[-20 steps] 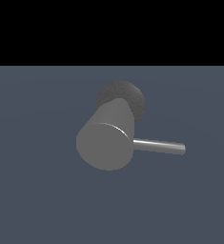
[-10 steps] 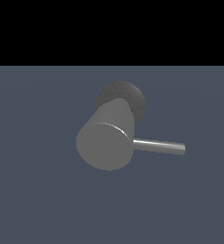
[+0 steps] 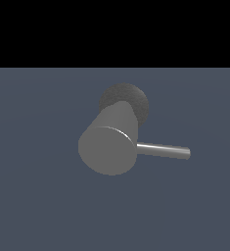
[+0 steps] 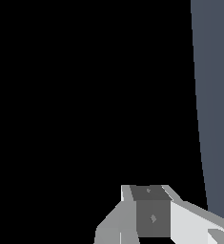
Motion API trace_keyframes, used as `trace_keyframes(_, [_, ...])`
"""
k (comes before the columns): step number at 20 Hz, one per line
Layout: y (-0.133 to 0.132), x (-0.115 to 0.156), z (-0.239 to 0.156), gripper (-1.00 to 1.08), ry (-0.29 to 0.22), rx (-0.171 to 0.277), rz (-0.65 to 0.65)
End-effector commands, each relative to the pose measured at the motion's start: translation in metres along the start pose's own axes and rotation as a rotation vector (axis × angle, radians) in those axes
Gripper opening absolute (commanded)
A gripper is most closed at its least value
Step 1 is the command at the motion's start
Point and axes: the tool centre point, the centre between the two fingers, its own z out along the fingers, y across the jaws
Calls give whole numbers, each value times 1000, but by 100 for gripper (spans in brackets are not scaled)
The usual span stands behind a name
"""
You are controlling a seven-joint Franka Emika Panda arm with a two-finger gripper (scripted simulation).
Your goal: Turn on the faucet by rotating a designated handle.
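The faucet (image 3: pixel 108 148) stands near the middle of the exterior view on a flat blue-grey worktop (image 3: pixel 33 206). Its thick matte grey cylinder leans toward the camera, so the flat round end faces outward and fills the lower part of its shape. Behind and above that end sits the darker, rough round base (image 3: pixel 131 100), partly covered by the cylinder body. The handle (image 3: pixel 163 150), a thin shiny grey rod, sticks out sideways from the cylinder toward the exterior view's right, almost level and dipping very slightly at its far tip. Nothing touches it.

My arm does not appear in the exterior view. In the wrist view I see only a part of my pincer (image 4: pixel 149 217): pale grey and white faceted pieces around a darker grey block, set against black, with a strip of the blue-grey surface along one edge. The fingertips are at the bottom of the frame, but I cannot tell whether my pincer is parted or closed. Neither faucet nor handle shows in the wrist view.
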Motion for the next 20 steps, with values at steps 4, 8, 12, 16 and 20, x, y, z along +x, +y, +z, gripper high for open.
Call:
trace_keyframes(4, [34,31,-35,-100,158,106,112])
trace_keyframes(8, [67,48,-60,-100,274,167,201])
trace_keyframes(12, [105,60,-85,-100,393,213,297])
trace_keyframes(16, [149,65,-109,-100,511,245,400])
trace_keyframes(20, [194,64,-131,-100,624,263,504])
